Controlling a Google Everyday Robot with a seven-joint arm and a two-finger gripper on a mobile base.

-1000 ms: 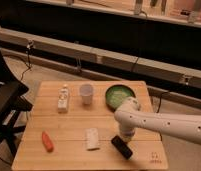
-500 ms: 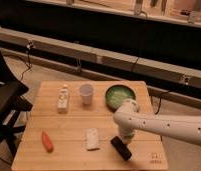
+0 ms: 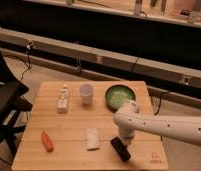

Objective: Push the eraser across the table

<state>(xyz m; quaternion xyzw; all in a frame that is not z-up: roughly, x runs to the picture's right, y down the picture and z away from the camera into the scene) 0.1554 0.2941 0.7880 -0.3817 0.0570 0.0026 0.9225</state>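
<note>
The eraser (image 3: pixel 120 149), a small black oblong block, lies on the light wooden table (image 3: pixel 69 125) near its front right. My gripper (image 3: pixel 124 137) hangs at the end of the white arm that reaches in from the right, directly above and against the eraser's far end. Its tips are hidden behind the wrist. A pale whitish-beige block (image 3: pixel 92 138) lies just left of the eraser.
A carrot (image 3: pixel 47 141) lies at the front left. A small white bottle (image 3: pixel 63 98), a white cup (image 3: pixel 86 93) and a green bowl (image 3: pixel 119 96) stand along the far side. A dark chair (image 3: pixel 6 107) stands left of the table. A small dark mark (image 3: pixel 154 159) sits near the front right corner.
The arm has shifted slightly; the eraser stays in about the same spot.
</note>
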